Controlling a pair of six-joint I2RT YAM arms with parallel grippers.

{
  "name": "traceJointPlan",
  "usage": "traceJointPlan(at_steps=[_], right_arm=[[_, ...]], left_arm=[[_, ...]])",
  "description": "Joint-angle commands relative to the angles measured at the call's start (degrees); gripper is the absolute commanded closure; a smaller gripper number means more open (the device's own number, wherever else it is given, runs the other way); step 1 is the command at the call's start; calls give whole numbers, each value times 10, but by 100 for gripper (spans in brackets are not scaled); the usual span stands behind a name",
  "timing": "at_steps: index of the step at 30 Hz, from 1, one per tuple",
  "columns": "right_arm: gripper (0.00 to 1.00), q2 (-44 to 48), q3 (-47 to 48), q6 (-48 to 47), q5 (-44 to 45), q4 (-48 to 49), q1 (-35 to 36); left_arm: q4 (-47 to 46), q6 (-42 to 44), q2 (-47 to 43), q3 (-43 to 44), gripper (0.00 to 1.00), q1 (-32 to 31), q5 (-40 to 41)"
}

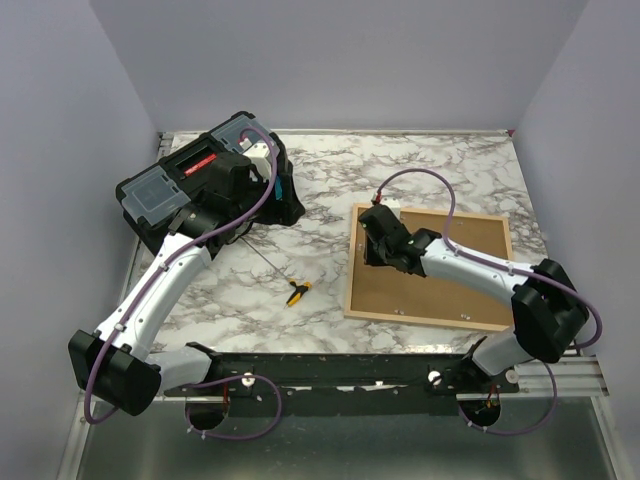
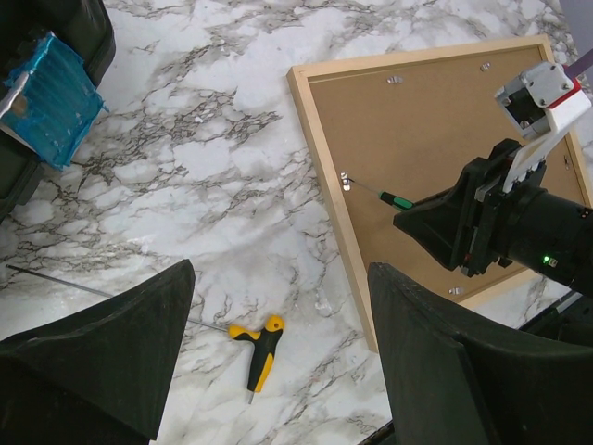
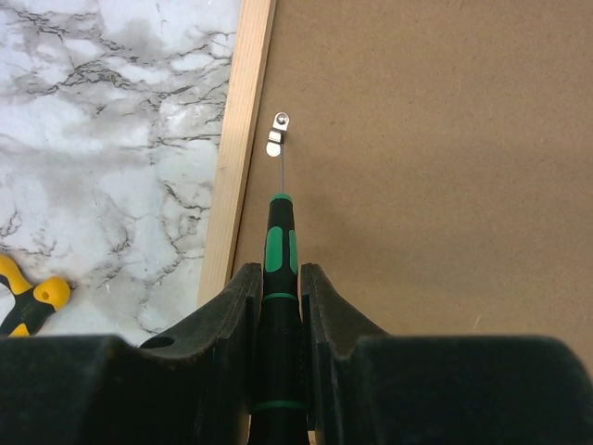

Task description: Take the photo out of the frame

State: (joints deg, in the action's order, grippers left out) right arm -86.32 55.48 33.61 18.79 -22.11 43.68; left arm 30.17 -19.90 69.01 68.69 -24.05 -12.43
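The right gripper pinches a thin green-black screwdriver, tip at a small silver clip. It should turn the clip gently without slipping. The light wooden frame lies face down, hiding the photo.

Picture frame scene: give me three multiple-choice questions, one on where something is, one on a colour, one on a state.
1. Where does the yellow-handled tool lie?
A. on the table, left of the frame
B. on top of the frame
C. in a gripper

2. What colour is the handle of the screwdriver in the right gripper?
A. red
B. green and black
C. blue

3. The left gripper is:
A. shut on the yellow-handled tool
B. shut on the frame
C. open, holding nothing

Answers:
1 A, it rests on the marble, clear of the wood rim.
2 B, the right wrist view shows those colours.
3 C, its fingers stand wide apart with only table between.
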Motion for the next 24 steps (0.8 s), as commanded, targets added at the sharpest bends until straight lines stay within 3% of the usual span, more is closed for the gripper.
traceJointPlan(at_steps=[1,6,12,24], right_arm=[[99,10,-8,5,-4,-39,4],[99,41,-2,3,4,-58,3],[99,100,-24,-1,-34,-12,4],[99,52,-33,-2,-46,19,4]], left_arm=[[8,7,3,15,23,3,4],[8,7,2,14,23,3,6],[6,7,2,15,23,3,4],[7,4,11,15,23,3,0]])
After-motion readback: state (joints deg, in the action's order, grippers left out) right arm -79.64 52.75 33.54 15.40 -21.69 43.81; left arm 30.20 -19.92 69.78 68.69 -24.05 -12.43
